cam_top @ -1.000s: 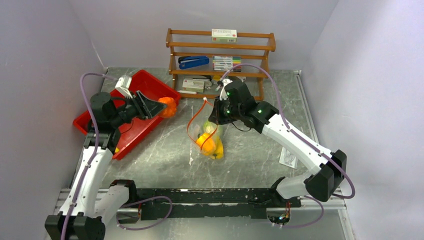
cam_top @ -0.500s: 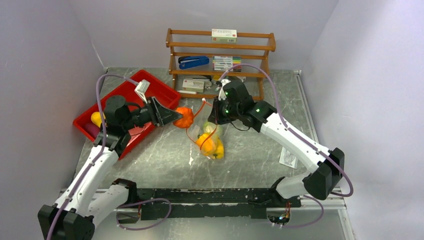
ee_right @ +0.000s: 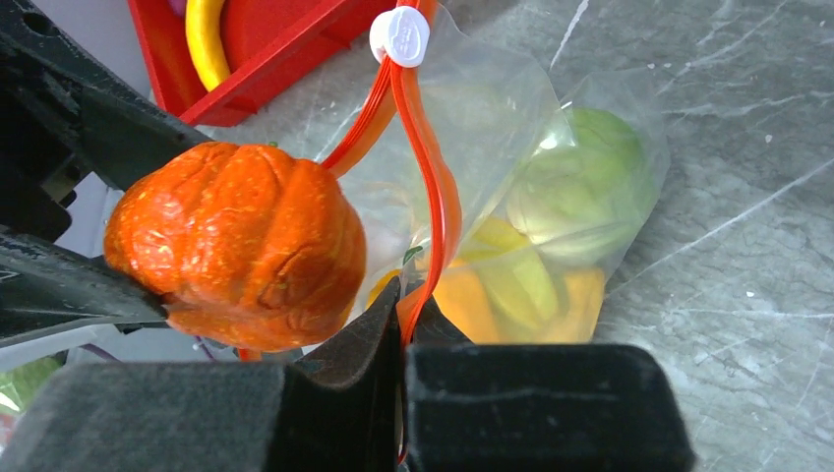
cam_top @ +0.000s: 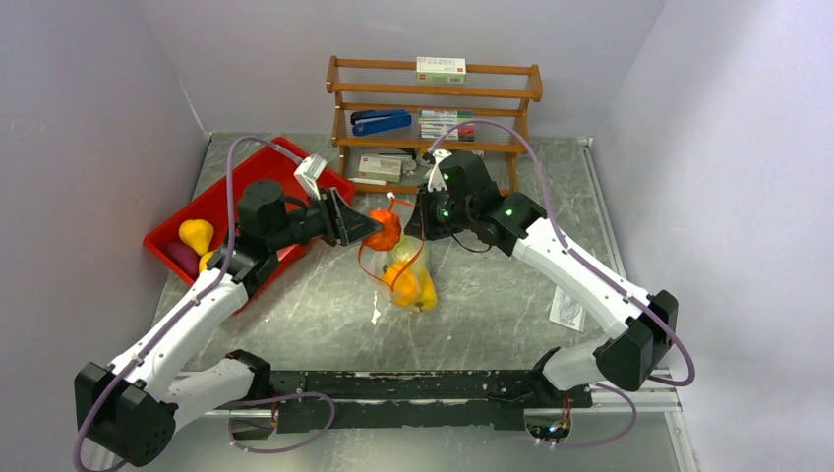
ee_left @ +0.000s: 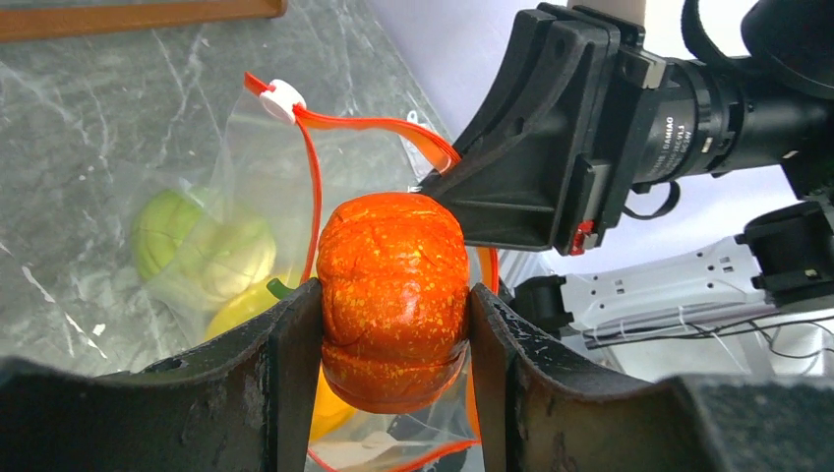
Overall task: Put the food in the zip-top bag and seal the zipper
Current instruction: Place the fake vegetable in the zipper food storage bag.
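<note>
My left gripper (cam_top: 366, 228) (ee_left: 393, 295) is shut on a ribbed orange toy vegetable (cam_top: 385, 229) (ee_left: 393, 295) (ee_right: 236, 246) and holds it at the open mouth of the zip-top bag (cam_top: 408, 275) (ee_left: 197, 187) (ee_right: 580, 108). My right gripper (cam_top: 421, 218) (ee_right: 405, 305) is shut on the bag's upper edge and holds the mouth up. Its jaws pinch the red-orange zipper (ee_left: 311, 187) (ee_right: 433, 187), which has a white slider (ee_left: 283, 96) (ee_right: 399, 35). Inside the bag lie a green round fruit (ee_left: 202, 246) (ee_right: 580, 182) and yellow and orange food (cam_top: 411, 285) (ee_right: 511, 285).
A red tray (cam_top: 162, 239) at the left holds a yellow pear (cam_top: 196, 234), a banana (cam_top: 208, 261) and a dark purple piece. A wooden shelf (cam_top: 433, 93) with stationery stands at the back. A small paper (cam_top: 570, 310) lies by the right arm.
My left arm has carried the orange toy vegetable from above the red tray rightward to the bag's mouth. The right gripper has kept hold of the bag and barely moved.
</note>
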Robot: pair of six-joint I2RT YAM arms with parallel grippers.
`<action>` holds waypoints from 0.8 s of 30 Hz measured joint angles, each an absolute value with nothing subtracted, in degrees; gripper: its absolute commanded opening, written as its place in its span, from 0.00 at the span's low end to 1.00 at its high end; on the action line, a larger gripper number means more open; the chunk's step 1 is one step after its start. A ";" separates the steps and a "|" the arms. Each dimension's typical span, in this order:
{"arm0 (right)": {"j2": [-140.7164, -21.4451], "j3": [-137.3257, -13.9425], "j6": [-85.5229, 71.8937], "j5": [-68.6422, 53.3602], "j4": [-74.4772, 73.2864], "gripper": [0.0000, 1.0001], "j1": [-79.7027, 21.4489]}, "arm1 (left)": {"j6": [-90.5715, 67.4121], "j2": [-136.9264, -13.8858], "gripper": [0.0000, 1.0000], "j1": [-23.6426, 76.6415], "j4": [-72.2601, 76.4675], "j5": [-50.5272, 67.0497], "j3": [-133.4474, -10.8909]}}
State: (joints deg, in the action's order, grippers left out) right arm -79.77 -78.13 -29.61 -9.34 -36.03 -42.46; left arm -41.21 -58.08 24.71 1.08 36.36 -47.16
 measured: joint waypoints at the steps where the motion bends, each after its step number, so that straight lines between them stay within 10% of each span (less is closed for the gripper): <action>1: -79.77 -78.39 -29.61 -9.54 -36.10 0.00 -42.46 | -40.51 -58.37 0.43 25.39 0.73 35.00 -47.72; 24: -79.77 -78.76 -30.02 -9.67 -37.54 0.00 -42.46 | -30.68 -65.23 0.61 38.35 -12.69 11.75 -57.80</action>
